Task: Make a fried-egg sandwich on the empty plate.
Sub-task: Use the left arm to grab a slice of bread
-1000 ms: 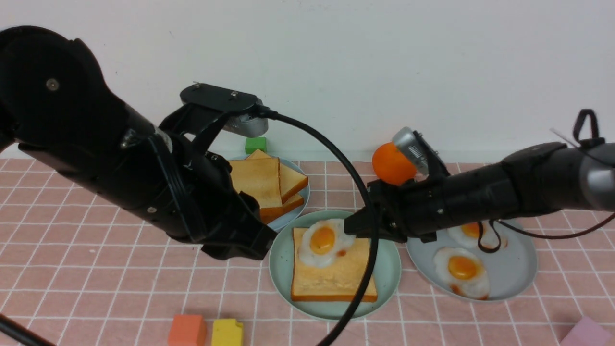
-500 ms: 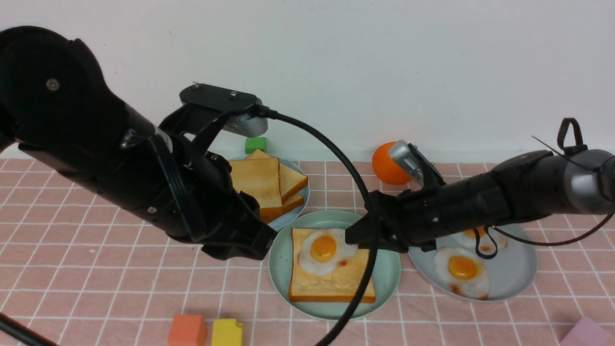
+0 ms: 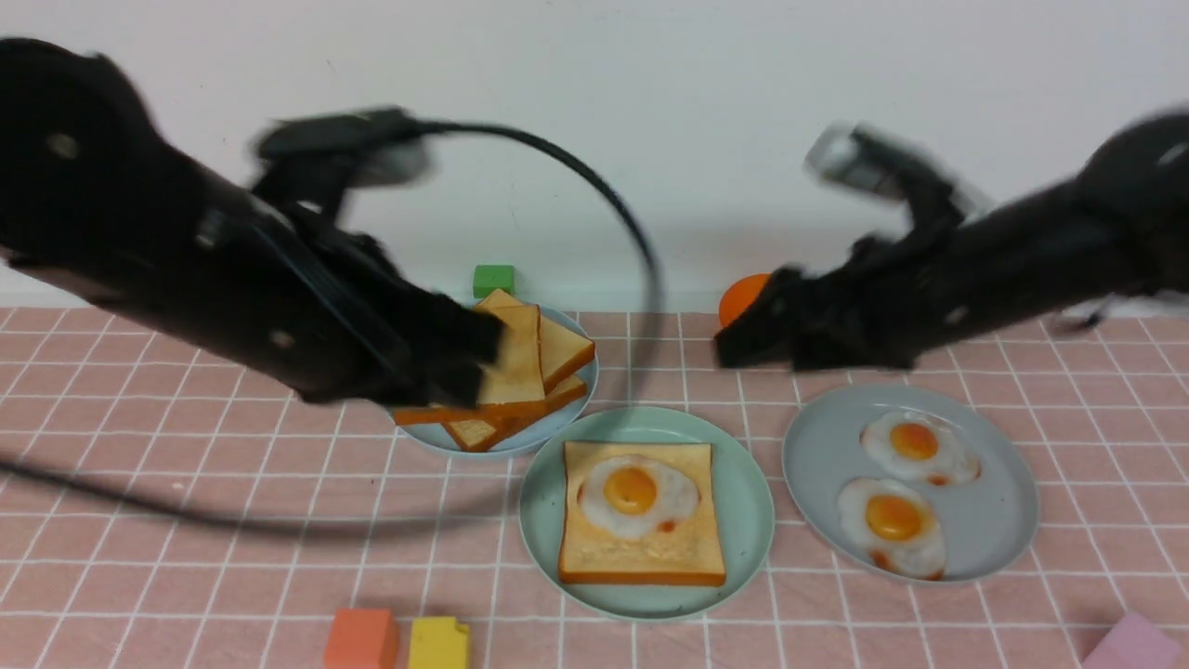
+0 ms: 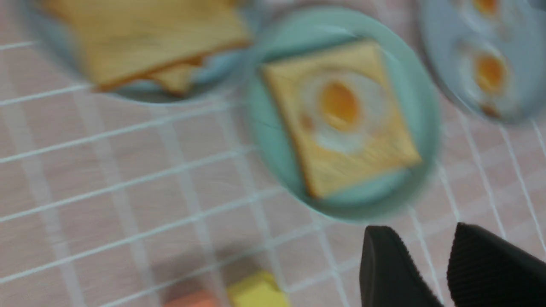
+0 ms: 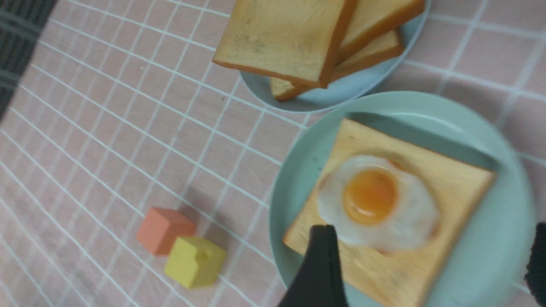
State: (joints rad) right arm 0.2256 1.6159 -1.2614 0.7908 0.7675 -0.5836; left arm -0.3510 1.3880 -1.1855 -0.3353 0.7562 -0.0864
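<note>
Fingers of the right gripper stand wide apart, empty, above the egg lying on toast on the green plate. Left gripper shows a narrow gap and is empty. Front view blurs both lifted arms, the left over the stack.

Left arm and right arm blurred, entering from frame's left and right edges. Left gripper: fingers narrowly parted. Right gripper: fingers spread wide.
</note>
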